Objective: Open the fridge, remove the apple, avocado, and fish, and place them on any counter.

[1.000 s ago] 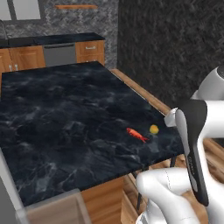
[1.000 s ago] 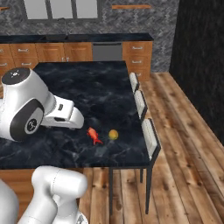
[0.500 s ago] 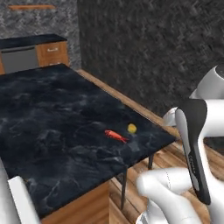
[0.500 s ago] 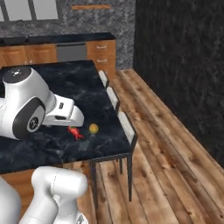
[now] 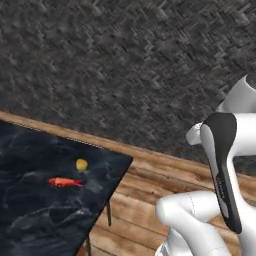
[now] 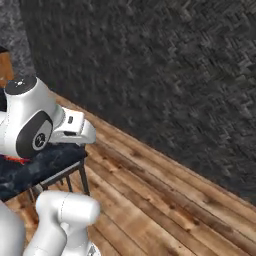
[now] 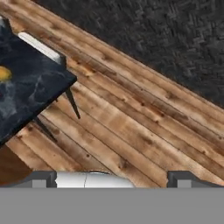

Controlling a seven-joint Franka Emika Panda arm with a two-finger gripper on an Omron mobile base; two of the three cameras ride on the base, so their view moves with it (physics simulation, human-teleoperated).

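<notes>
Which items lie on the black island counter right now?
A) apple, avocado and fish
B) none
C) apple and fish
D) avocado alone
C: in the left base view the yellow apple and the red fish lie side by side on the counter, with no avocado there.

Apple (image 5: 81, 164) just behind fish (image 5: 65, 182) on counter (image 5: 30, 215).

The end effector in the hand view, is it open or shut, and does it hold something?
Open and empty. The end effector has its two dark fingertips far apart, with the robot's own white body and some orange-brown wooden floor showing between them.
</notes>
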